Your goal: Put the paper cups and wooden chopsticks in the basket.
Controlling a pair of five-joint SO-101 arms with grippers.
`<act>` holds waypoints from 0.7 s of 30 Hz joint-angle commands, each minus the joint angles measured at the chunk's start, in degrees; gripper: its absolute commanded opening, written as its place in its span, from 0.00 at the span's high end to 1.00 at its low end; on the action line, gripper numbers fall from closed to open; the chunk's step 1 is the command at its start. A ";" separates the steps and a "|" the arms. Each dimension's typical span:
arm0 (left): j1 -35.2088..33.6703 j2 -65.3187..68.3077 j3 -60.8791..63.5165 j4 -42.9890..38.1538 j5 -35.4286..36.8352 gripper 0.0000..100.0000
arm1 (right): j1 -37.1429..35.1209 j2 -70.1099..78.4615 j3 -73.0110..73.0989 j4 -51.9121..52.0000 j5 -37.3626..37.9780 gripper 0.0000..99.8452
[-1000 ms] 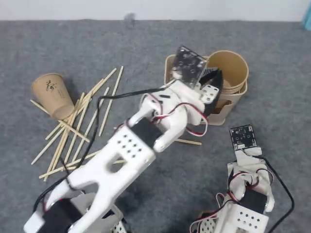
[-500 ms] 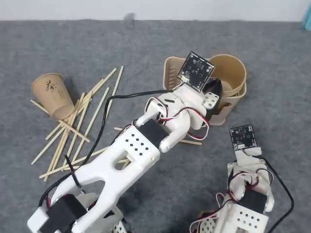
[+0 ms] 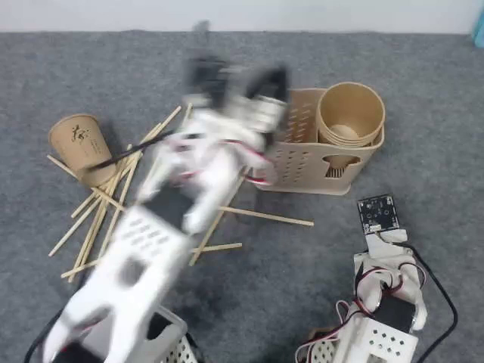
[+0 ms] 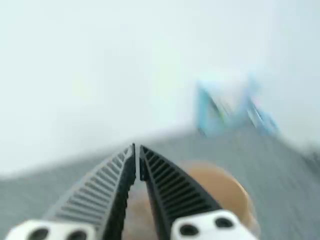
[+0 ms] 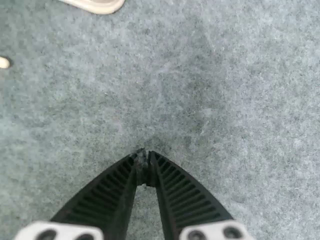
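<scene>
A tan slotted basket (image 3: 302, 162) stands right of centre, with stacked paper cups (image 3: 350, 113) in its right compartment. Another paper cup (image 3: 82, 147) lies on its side at the far left. Wooden chopsticks (image 3: 125, 193) are strewn beside it, and a few more chopsticks (image 3: 265, 217) lie in front of the basket. My left gripper (image 3: 242, 79) is blurred, raised just left of the basket. In its wrist view the left gripper (image 4: 137, 148) is shut and holds nothing, with a brown cup (image 4: 220, 187) blurred beyond it. My right gripper (image 5: 145, 152) is shut and empty just above bare carpet.
Grey carpet (image 3: 423, 174) covers the table. The right arm (image 3: 382, 253) stands at the front right, in front of the basket. A basket corner (image 5: 95, 5) and a chopstick tip (image 5: 4, 62) show at the right wrist view's border. A blue object (image 4: 225, 107) stands far off.
The left arm has swung up and to the left, away from the basket's cup compartment. A cup stays stacked in the basket. The right arm has kept still.
</scene>
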 commanded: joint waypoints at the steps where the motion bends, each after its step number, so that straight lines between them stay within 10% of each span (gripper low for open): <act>1: -10.99 -9.85 -2.33 5.71 0.26 0.99 | -0.66 -1.10 -0.26 -0.22 0.97 0.99; 21: -50.02 19.96 -18.95 9.76 0.44 0.99 | -0.66 -1.10 -0.26 -0.04 0.97 0.99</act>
